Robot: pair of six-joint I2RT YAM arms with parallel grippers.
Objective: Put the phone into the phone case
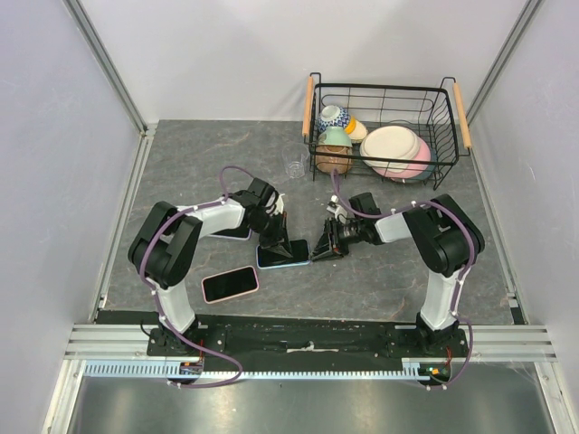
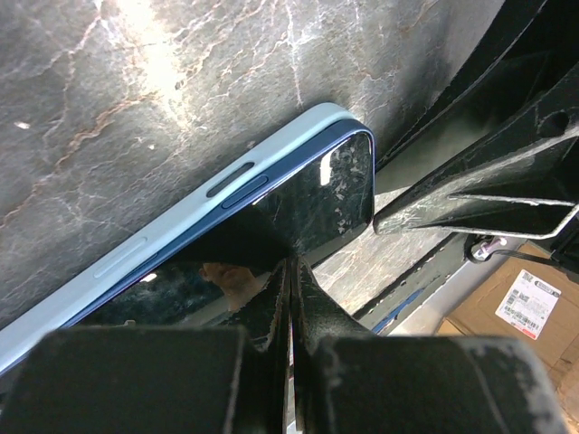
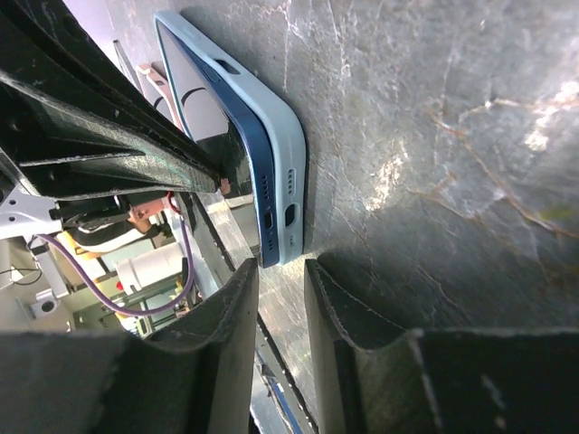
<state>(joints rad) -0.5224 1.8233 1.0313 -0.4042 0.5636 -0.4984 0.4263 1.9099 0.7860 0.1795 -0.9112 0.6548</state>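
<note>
A blue phone lies screen up in a light blue case on the grey table, between the two arms. My left gripper is shut, and its closed fingertips rest on the phone's dark screen near one end. My right gripper is open by a narrow gap and sits low on the table, just off the phone's port end. Neither finger touches that end. The case's rim shows below the blue phone edge. The right gripper also shows in the left wrist view.
A pink phone or case lies near the front left. A dark flat object lies under the left arm. A wire basket with bowls and plates stands at the back right, and a clear glass to its left.
</note>
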